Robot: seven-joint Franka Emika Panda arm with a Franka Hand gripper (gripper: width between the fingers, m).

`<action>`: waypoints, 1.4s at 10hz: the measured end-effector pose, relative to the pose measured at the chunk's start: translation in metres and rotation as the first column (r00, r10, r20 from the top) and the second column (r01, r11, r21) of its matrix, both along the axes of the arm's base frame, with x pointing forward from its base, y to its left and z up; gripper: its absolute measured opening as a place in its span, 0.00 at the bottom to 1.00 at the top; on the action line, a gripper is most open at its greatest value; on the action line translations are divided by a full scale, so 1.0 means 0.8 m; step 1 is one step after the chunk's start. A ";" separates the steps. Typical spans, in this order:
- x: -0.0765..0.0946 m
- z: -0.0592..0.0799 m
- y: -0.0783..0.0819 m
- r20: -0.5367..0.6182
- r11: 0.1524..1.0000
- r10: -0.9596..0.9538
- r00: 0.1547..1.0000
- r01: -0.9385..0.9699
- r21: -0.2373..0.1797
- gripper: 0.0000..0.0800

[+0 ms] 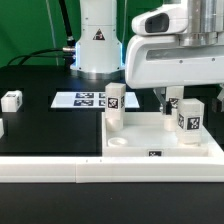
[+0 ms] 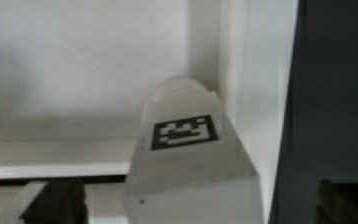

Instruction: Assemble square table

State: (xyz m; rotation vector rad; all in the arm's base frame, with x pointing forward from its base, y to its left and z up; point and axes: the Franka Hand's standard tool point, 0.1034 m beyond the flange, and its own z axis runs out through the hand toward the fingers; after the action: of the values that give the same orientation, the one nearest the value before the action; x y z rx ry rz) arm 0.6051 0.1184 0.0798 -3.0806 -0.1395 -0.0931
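On the black surface (image 1: 40,130) sits the square table (image 1: 150,135); the claw (image 1: 166,100) hangs released, spread fingers (image 2: 55,202) flanking a tagged leg (image 2: 188,150).

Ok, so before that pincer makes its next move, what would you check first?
1. Pincer open: ok, its fingers stand wide apart.
2. Tagged leg between the fingers: ok, the wrist view shows it there.
3. Fingers clear of that leg: ok, there is a gap on each side.
4. That leg fully seated in the square table: cannot tell, its foot is hidden.
5. Second leg upright on the square table: ok.
6. Loose leg ready on the black table: ok, it stands apart, at the exterior view's left.
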 end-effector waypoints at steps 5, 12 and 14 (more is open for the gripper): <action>0.000 0.000 -0.001 0.000 1.000 0.005 1.000 -0.005 -0.002 0.36; -0.002 -0.001 -0.002 -0.048 0.816 -0.576 0.816 0.577 0.023 0.36; -0.003 -0.002 -0.001 -0.062 0.695 -0.716 0.695 0.718 0.019 0.36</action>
State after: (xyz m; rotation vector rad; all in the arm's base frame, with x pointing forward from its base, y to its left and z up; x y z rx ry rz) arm 0.6028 0.1178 0.0785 -2.8756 1.0706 -0.0455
